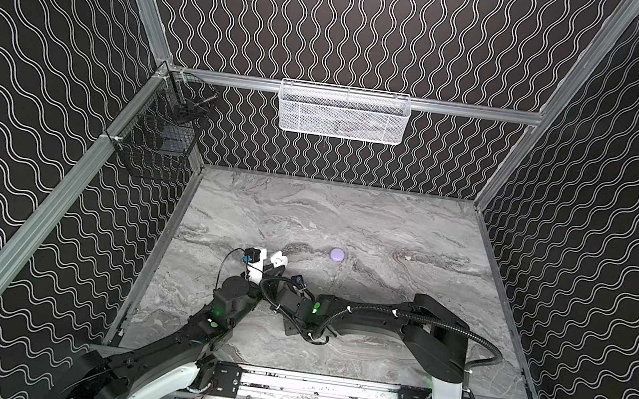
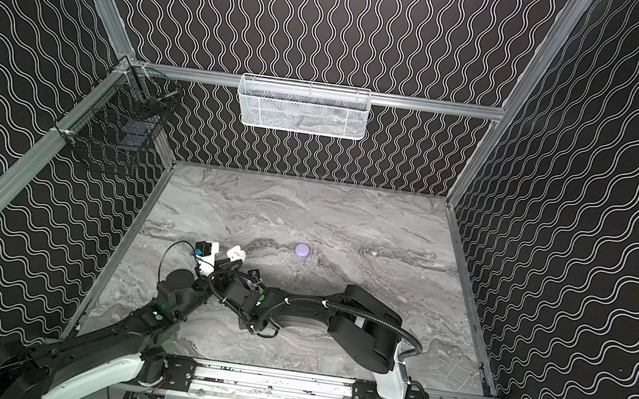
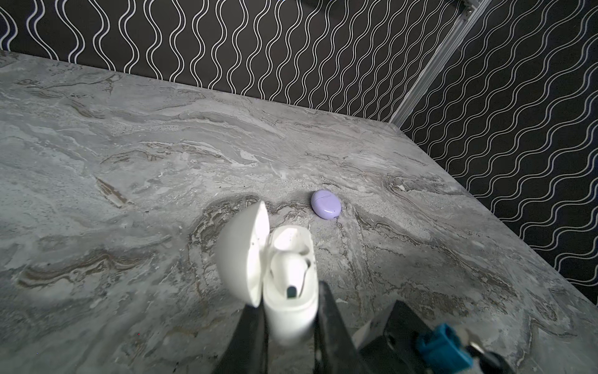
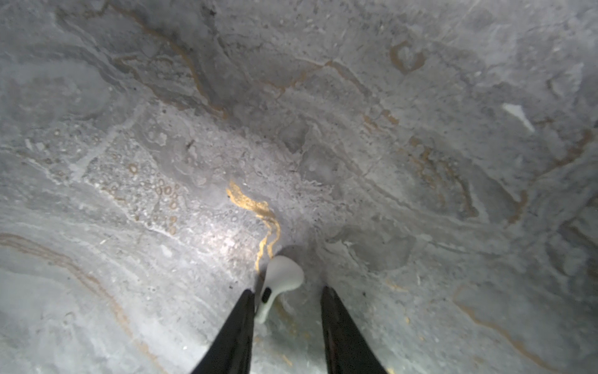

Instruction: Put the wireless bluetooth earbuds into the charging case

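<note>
My left gripper [image 3: 289, 301] is shut on the body of a white charging case [image 3: 291, 311], held well above the marble table with its lid [image 3: 241, 255] swung open. One white earbud [image 3: 289, 268] sits in the case. The case shows in both top views [image 1: 278, 260] [image 2: 236, 253], left of centre. My right gripper [image 4: 287, 291] reaches across to the same spot and stands open, low over the table, around a second white earbud [image 4: 283, 275] lying on the marble. The stem touches one finger; the other finger is apart from it.
A closed lavender case [image 1: 337, 253] [image 3: 326, 204] lies on the table just beyond and right of both grippers. A white mesh basket [image 1: 343, 113] hangs on the back rail and a black wire basket [image 1: 158, 137] on the left wall. The right arm [image 1: 377, 317] stretches across the front.
</note>
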Robot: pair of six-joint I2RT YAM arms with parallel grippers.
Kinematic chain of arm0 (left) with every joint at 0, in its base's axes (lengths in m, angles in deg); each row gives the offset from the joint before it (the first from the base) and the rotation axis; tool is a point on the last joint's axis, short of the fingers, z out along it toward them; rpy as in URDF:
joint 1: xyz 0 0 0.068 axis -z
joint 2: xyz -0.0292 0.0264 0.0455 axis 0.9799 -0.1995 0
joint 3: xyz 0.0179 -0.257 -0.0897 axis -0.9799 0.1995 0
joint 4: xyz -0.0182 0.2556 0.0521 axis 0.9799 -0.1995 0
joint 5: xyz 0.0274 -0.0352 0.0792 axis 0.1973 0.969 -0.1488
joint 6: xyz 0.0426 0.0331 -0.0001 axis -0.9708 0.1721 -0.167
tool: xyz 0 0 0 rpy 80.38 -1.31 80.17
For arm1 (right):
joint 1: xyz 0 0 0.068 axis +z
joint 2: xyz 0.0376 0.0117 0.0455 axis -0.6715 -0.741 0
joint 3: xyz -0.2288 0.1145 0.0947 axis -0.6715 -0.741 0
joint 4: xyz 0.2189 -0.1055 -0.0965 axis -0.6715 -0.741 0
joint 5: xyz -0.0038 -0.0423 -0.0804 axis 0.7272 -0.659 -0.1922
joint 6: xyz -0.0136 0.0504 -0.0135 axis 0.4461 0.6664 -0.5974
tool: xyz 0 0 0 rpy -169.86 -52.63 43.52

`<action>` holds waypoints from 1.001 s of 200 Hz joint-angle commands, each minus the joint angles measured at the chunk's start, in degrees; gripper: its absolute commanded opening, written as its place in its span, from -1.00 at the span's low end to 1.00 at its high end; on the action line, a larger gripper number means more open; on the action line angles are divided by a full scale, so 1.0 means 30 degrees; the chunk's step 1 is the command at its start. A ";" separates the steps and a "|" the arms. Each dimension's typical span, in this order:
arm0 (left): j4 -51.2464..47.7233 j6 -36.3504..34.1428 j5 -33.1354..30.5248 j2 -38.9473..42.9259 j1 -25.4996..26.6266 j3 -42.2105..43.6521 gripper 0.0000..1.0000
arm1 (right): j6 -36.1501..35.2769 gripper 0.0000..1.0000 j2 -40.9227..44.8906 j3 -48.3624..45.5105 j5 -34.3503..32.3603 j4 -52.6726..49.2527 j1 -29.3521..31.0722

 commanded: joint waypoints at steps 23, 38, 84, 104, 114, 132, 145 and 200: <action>0.0937 -0.0174 0.0398 -0.0043 -0.0034 -0.0103 -1.00 | -0.0339 -0.33 0.0307 -0.0074 -0.0385 -0.0695 -0.0058; 0.1011 -0.0134 0.0439 -0.0127 -0.0034 -0.0103 -1.00 | -0.0498 -0.32 0.0505 -0.0154 -0.0211 -0.0412 -0.0058; 0.0895 -0.0130 0.0270 -0.0103 -0.0036 -0.0103 -1.00 | -0.0828 -0.32 0.0664 0.0152 -0.0259 -0.0541 -0.0073; 0.0730 -0.0141 0.0128 0.0007 -0.0047 -0.0084 -1.00 | -0.0995 -0.32 0.0455 0.0441 -0.0455 -0.0729 -0.0071; 0.0677 -0.0145 0.0076 0.0095 -0.0032 -0.0074 -1.00 | -0.1059 -0.32 0.0321 0.0590 -0.0471 -0.0774 -0.0091; 0.0601 -0.0145 0.0003 0.0164 -0.0050 -0.0074 -1.00 | -0.1169 -0.32 0.0053 0.0826 -0.0437 -0.0842 -0.0115; 0.0562 -0.0132 -0.0041 0.0171 -0.0041 -0.0074 -1.00 | -0.1179 -0.32 -0.0121 0.1000 -0.0435 -0.0950 -0.0149; 0.0345 -0.0145 -0.0201 0.0323 -0.0050 -0.0074 -1.00 | -0.1213 -0.32 -0.0531 0.1329 -0.0290 -0.1042 -0.0297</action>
